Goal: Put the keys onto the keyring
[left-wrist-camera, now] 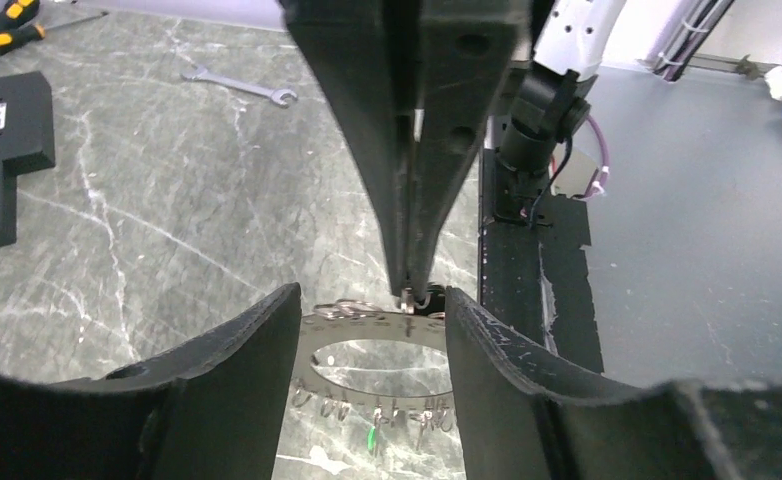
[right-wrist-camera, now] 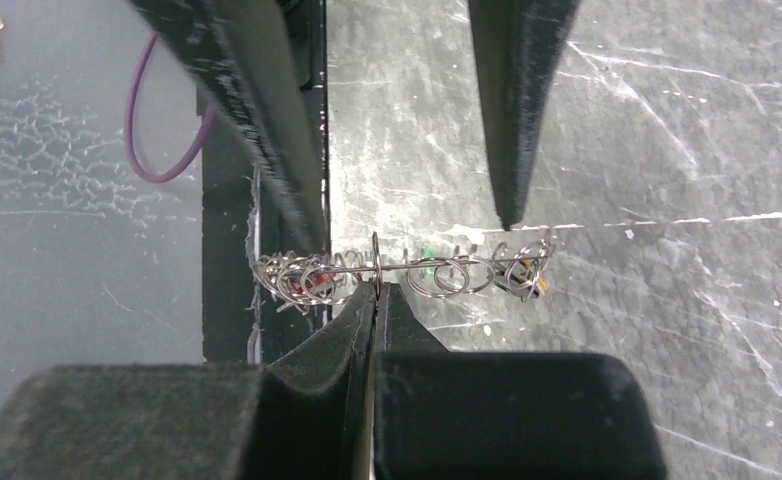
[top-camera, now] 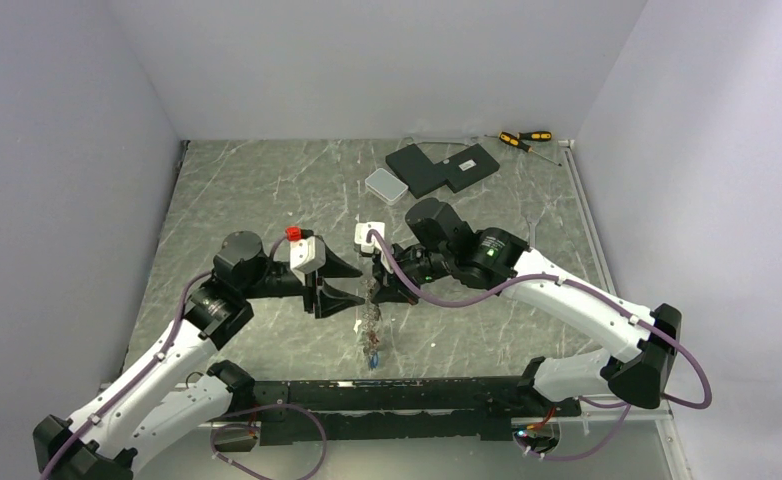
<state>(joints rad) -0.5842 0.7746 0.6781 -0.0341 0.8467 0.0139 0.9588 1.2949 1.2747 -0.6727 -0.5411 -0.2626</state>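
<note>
I see a wrench (left-wrist-camera: 239, 88), a black block (top-camera: 442, 167) and screwdrivers (top-camera: 525, 138) lying well apart from the arms. My right gripper (right-wrist-camera: 375, 290) is clamped on the silver keyring (left-wrist-camera: 357, 325) by its rim, above the table. My left gripper (left-wrist-camera: 372, 296) stands apart, straddling it. Small wire rings dangle from its rim holes.

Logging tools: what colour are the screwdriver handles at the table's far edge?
The screwdrivers have orange-yellow and black handles; top external view.
</note>
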